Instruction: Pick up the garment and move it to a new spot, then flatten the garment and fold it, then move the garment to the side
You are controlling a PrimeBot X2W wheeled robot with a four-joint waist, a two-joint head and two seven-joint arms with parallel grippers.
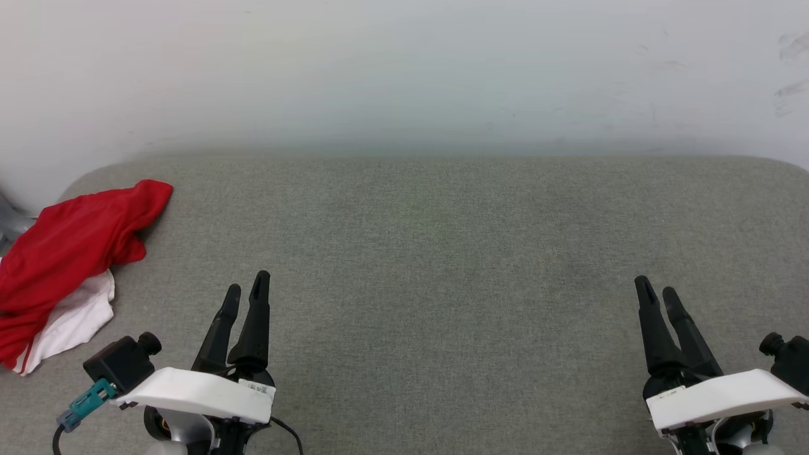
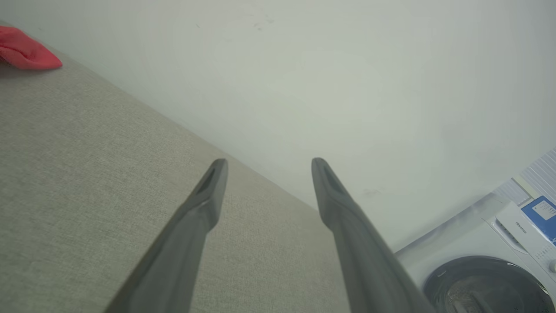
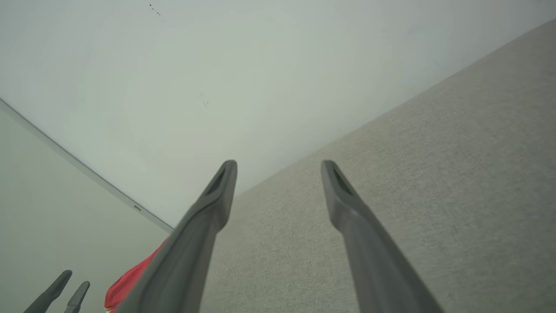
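The garment (image 1: 69, 253) lies crumpled at the far left of the head view, about halfway down the frame, on a grey cloth-covered surface (image 1: 442, 253). It is mostly a red heap, with a white part showing under its lower edge; its left side runs out of the frame. No lettering can be made out in the folds. The left gripper (image 1: 248, 282) sits at the lower left of the head view, to the right of the garment and apart from it, its two dark fingers pointing up the frame with a gap between the tips and nothing between them. The right gripper (image 1: 655, 285) sits at the lower right, well apart from the garment, its fingers likewise spread and empty. In the left wrist view a red corner of the cloth shows in the upper left, far from the spread fingers, and a white washing machine (image 2: 486, 261) shows in the lower right. In the right wrist view a bit of red shows at the bottom left, partly hidden by one finger. A pale wall (image 1: 404, 76) fills the upper part of the head view.
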